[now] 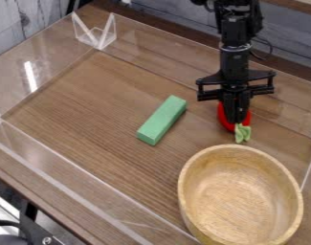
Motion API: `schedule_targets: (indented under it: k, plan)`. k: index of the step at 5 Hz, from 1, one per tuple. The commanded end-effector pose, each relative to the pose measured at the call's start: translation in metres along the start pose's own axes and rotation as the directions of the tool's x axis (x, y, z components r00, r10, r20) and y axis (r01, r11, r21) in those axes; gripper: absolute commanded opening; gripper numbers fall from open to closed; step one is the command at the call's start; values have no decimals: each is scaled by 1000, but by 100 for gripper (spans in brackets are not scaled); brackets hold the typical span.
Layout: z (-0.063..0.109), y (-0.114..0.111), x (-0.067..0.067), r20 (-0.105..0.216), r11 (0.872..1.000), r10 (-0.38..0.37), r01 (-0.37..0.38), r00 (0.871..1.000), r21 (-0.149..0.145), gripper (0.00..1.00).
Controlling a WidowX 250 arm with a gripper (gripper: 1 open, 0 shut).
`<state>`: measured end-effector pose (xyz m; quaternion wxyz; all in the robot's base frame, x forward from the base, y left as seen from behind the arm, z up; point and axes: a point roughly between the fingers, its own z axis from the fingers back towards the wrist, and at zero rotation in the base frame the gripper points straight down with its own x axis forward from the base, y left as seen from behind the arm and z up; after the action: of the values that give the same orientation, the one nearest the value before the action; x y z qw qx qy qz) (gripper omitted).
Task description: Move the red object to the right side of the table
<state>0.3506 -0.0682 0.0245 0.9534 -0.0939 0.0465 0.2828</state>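
A round bowl [241,198] of pale wood, its grain running in fine rings, fills the near right corner of the bench [94,105], a brown wood-grain top fenced by low clear acrylic walls [68,182] that catch glare along the near and left edges. Just beyond the bowl's rim, close to the right edge, sits the red fruit [231,120], a small rounded glossy toy with a light green leafy end [243,133] pointing toward the bowl. The black tool [234,114] stands almost straight down over it, its thin fingers closed on the fruit's red body, a short black crossbar spreading to either side above them. The fruit appears to rest on the bench surface, though contact beneath it cannot be made out. Toward the middle of the bench, well apart from the fruit, lies a green block [162,120], a flat-sided rectangular bar set at a slant. At the far left corner a clear acrylic bracket [94,31] stands folded in a V shape against the wall.
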Motion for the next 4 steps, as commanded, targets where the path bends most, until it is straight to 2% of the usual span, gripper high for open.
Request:
schedule_targets:
  k: [1,4]
  plan:
    - [-11,-5,-1,6,999,-39,39,999,4,0]
    - [-20,-4,0,-4,998,-59,59,998,12,0]
